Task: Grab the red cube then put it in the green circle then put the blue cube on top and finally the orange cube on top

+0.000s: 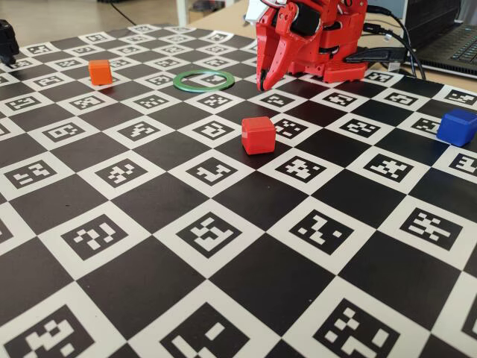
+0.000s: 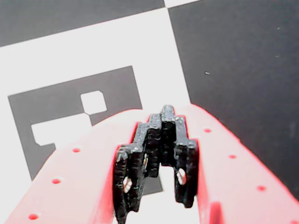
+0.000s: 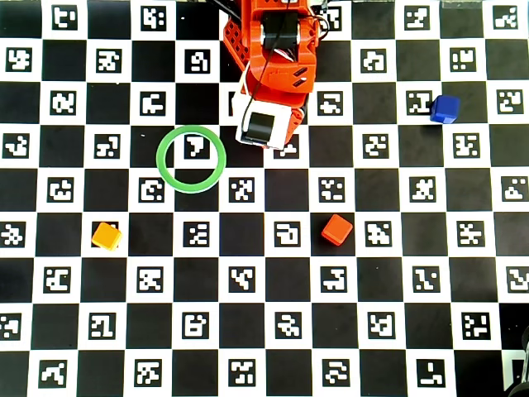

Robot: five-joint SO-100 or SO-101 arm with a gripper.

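Red cube: matte block with softly rounded edges [image 3: 336,229], resting alone on the checkered surface [image 3: 264,347], at about 5 o'clock from the claw in the overhead view; also clear in the fixed view [image 1: 258,135].
Green circle: thin flat ring [image 3: 192,159] with an open centre showing one printed marker, at about 9 o'clock from the claw, empty of cubes.
Blue cube: matte, same shape [image 3: 445,108], well apart at about 3 o'clock, near the surface's edge.
Orange cube: matte, yellower than the red one [image 3: 107,236], at about 7 o'clock from the ring.
Claw: red plastic fingers with black ribbed pads [image 2: 159,154], tips together, holding nothing, pointing down just above the surface.
Surface: flat black-and-white squares with blocky printed markers.
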